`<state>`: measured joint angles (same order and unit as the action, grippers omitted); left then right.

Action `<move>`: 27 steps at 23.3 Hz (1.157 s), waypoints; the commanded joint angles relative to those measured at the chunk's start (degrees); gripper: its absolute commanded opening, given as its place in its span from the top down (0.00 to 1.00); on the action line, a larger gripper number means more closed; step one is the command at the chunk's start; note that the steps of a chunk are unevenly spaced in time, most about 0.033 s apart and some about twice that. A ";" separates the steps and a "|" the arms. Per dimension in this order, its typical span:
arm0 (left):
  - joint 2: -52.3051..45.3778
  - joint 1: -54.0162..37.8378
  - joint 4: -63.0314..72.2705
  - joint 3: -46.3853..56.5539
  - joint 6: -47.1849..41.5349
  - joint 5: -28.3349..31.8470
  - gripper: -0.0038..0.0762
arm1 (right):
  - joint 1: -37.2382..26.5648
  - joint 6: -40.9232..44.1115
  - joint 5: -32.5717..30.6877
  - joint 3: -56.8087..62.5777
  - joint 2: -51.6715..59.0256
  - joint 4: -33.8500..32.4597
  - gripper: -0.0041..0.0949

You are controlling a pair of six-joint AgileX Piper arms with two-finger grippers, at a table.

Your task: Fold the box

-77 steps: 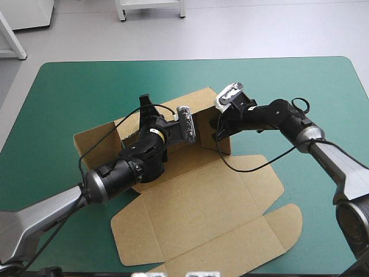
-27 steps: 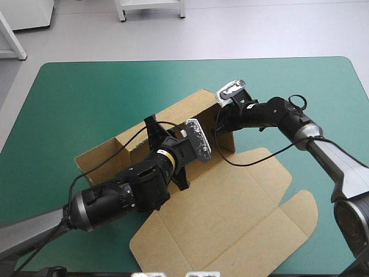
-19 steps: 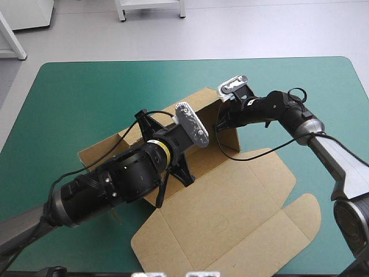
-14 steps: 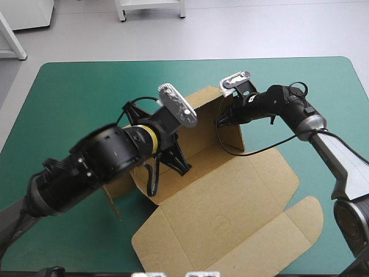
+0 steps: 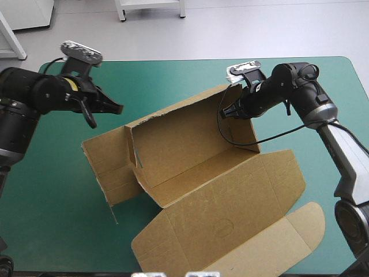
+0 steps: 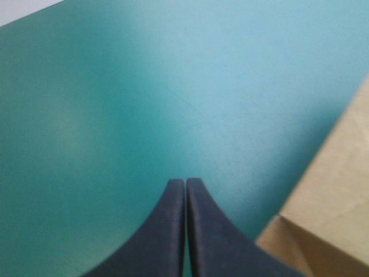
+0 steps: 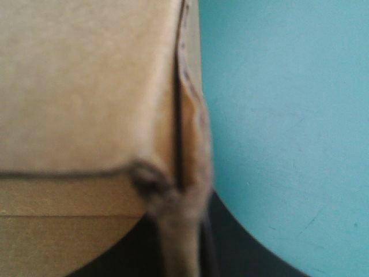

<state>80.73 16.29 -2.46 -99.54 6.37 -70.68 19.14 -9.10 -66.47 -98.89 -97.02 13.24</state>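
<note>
Box [image 5: 196, 156], just one, pinched by right tool [image 5: 229, 109]; left tool [image 5: 113, 106] apart.

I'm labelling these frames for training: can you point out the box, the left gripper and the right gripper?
box [image 5: 230, 199], high view, on its flat front panel
left gripper [image 6: 185, 187], left wrist view, where the shut fingertips meet
right gripper [image 5: 229, 109], high view, fingertips at the box's raised right wall

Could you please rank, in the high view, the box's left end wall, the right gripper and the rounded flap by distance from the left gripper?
1. left end wall, left side.
2. right gripper, far right.
3. rounded flap, near-right corner.
</note>
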 commanded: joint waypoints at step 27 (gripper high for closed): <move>7.79 -18.60 24.35 -1.15 12.95 2.26 0.96 | 0.07 -2.17 1.14 -10.04 -12.20 4.21 0.26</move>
<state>90.82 -2.20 19.57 -99.29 19.26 -70.62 19.17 -11.32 -64.60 -104.83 -112.59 16.27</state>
